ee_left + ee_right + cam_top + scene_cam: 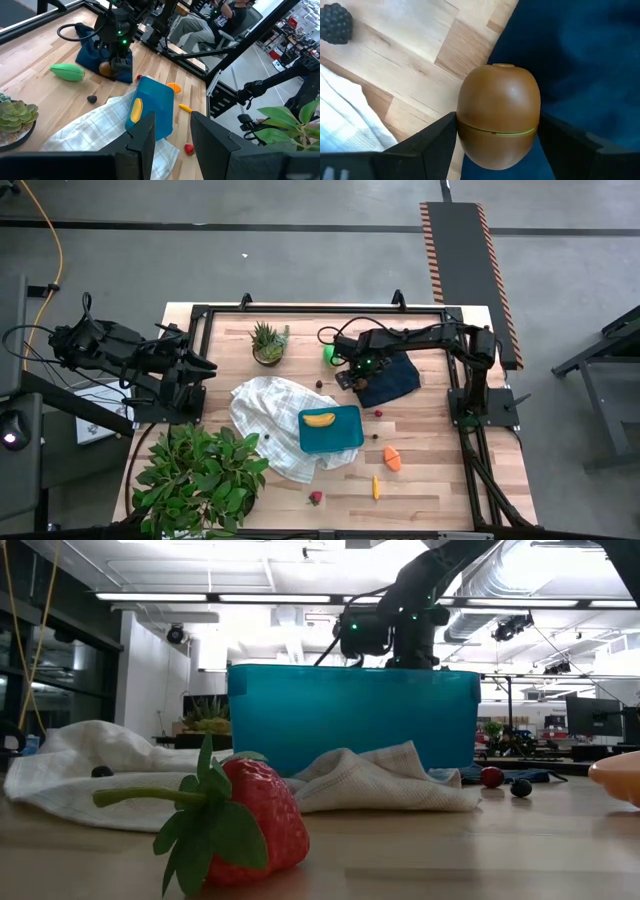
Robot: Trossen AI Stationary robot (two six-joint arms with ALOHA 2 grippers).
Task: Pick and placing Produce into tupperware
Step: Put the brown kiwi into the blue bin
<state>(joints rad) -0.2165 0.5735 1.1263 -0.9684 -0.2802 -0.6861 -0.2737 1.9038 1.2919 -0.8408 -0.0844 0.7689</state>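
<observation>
The right gripper [497,135] is standing with its jaws spread wide, one finger on either side of a brown egg-shaped fruit [499,117]. The fruit is sitting between them, its long axis running forward along the fingers, apparently not yet squeezed. It is resting at the edge of a dark navy cloth [392,380]. The teal tupperware [331,429] is lying nearby, already holding a yellow banana [319,418]. The left gripper [167,135], jaws partly open and empty, is waiting at the table's left edge.

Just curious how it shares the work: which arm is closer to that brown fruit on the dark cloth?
Right. The right gripper has its open fingers either side of the brown fruit. The left gripper waits at the table's left edge, far from it.
</observation>
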